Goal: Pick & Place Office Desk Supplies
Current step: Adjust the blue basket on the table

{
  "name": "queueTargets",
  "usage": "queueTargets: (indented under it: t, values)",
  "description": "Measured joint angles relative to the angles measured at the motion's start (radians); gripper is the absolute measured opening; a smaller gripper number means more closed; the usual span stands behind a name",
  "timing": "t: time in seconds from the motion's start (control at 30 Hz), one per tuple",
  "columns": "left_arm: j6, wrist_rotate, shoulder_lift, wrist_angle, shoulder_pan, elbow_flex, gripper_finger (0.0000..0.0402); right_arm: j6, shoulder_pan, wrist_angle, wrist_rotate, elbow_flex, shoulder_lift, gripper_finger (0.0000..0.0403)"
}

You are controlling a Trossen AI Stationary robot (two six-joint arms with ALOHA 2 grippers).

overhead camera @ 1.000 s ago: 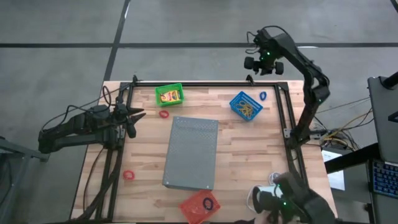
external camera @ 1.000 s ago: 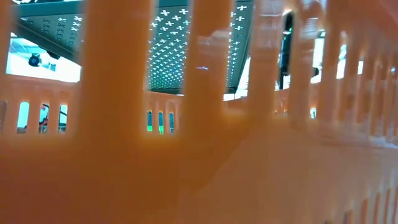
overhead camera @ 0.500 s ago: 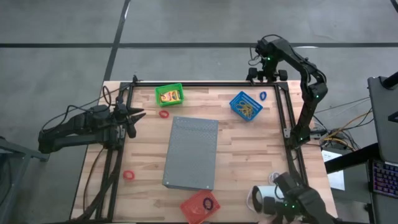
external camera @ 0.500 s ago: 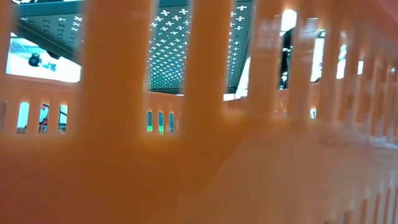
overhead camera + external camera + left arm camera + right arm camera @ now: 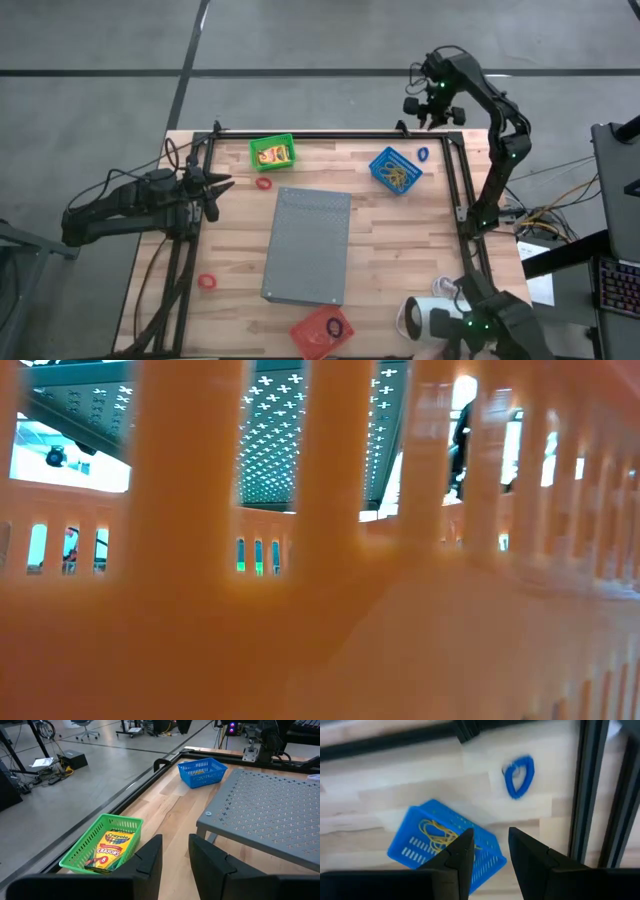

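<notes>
A yellow crayon box (image 5: 273, 153) lies in a green basket (image 5: 286, 140) at the far left. The blue basket (image 5: 395, 170) at the far right holds tan rubber bands (image 5: 437, 832). A blue ring (image 5: 423, 155) lies on the table beside that basket. Two red rings (image 5: 264, 184) (image 5: 207, 282) lie on the wood. My right gripper (image 5: 490, 851) hangs open high above the blue basket and blue ring, pointing down. My left gripper (image 5: 175, 855) waits open at the table's left edge, facing the green basket (image 5: 75, 857), with nothing between its fingers.
The grey perforated slab (image 5: 308, 246) stands in the table's middle. A red basket (image 5: 305, 335) with a dark ring sits at the near edge, and its wall blocks most of the low view. A white cylinder (image 5: 425, 318) stands near right. A black frame rail (image 5: 330, 135) borders the table.
My right gripper has drifted a little toward the table's right edge over the far right corner, sinking slightly and tipping further downward. Its fingers stay open. A dark object with a green light at the near right has shifted right.
</notes>
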Motion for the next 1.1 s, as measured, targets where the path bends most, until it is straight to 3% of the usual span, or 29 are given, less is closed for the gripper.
queueTargets:
  t: [0.7,1.1]
  values:
    - [0.000,0.000,0.000,0.000,0.000,0.000,0.0098,-0.065,0.024,0.011,0.022,0.023,-0.017,0.0118]
    - [0.000,0.000,0.000,0.000,0.000,0.000,0.0098,-0.061,-0.036,0.285,0.022,0.024,-0.017,0.0118]
